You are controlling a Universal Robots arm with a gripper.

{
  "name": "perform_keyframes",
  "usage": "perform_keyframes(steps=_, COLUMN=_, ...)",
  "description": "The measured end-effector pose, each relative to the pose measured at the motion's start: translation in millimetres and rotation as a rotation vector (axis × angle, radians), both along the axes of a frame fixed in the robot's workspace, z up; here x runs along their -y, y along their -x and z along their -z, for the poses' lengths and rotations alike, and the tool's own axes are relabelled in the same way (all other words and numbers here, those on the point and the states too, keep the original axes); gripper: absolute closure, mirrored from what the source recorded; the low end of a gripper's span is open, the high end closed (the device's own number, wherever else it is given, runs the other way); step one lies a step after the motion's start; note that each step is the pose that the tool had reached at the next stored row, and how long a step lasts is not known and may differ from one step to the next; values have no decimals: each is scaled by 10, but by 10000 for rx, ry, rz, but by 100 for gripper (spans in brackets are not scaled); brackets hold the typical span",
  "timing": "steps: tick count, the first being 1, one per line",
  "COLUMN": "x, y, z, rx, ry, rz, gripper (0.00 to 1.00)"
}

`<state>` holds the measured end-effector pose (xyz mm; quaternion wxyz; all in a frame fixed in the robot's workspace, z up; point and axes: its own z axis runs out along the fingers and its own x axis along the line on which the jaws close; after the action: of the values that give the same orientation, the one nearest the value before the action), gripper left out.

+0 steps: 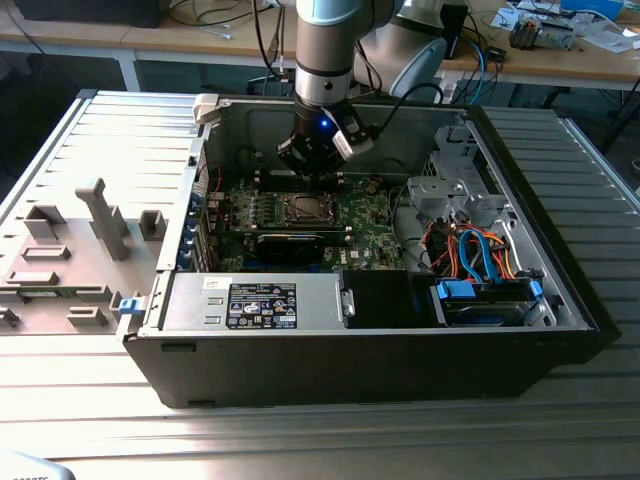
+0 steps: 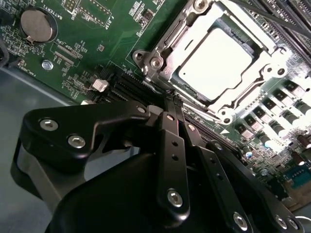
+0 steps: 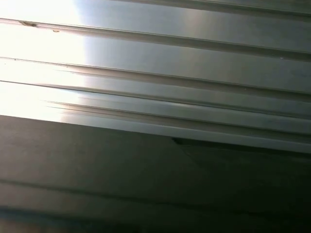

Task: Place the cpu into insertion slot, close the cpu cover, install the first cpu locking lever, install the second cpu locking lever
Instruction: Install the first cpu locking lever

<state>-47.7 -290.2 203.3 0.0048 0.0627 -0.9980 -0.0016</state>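
Already seated: cpu [image 2: 214,65] lying flat in the insertion slot [image 2: 155,63] on the motherboard [image 2: 92,43], with the cpu cover [image 2: 265,73] apparently folded down around it. Locking levers hard to make out, so probably not yet latched. Hovering just beside the socket, gripper [image 2: 174,108] with fingers [image 2: 170,145] pressed together, grasping nothing.

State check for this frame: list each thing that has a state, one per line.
cpu: seated in the insertion slot, silvery top showing.
cpu cover: closed down around the cpu.
gripper: shut, holding nothing, tips just beside the socket.
computer case: side open, motherboard exposed.
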Motion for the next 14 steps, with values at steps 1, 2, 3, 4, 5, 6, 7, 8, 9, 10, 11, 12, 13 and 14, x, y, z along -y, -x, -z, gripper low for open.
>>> perform_keyframes(steps=1, x=0, y=0, z=-5, rx=1, ry=0, rz=0, gripper=89)
perform_keyframes(steps=2, x=0, y=0, z=-11, rx=3, ry=-3, rz=0, gripper=89)
perform_keyframes(steps=3, x=0, y=0, z=-16, rx=4, ry=-4, rz=-1, gripper=89)
perform_keyframes(steps=4, x=0, y=-1, z=-22, rx=4, ry=-5, rz=-1, gripper=89)
perform_keyframes(steps=5, x=4, y=-1, z=-23, rx=4, ry=-4, rz=-4, gripper=89)
perform_keyframes(steps=6, x=10, y=-1, z=-23, rx=4, ry=-4, rz=-4, gripper=89)
perform_keyframes(steps=7, x=20, y=0, z=-23, rx=3, ry=-4, rz=-1, gripper=89)
perform_keyframes(steps=8, x=30, y=0, z=-23, rx=3, ry=-4, rz=-1, gripper=89)
perform_keyframes(steps=9, x=37, y=-1, z=-22, rx=3, ry=-3, rz=-1, gripper=89)
perform_keyframes(steps=10, x=51, y=-1, z=-21, rx=3, ry=-4, rz=-2, gripper=89)
perform_keyframes(steps=11, x=64, y=-1, z=-20, rx=3, ry=-2, rz=-2, gripper=89)
perform_keyframes(steps=12, x=73, y=0, z=-18, rx=3, ry=-2, rz=-1, gripper=89)
perform_keyframes(steps=13, x=81, y=-1, z=-16, rx=3, ry=-2, rz=-1, gripper=89)
perform_keyframes(steps=14, x=88, y=-1, z=-12, rx=3, ry=-3, rz=-2, gripper=89)
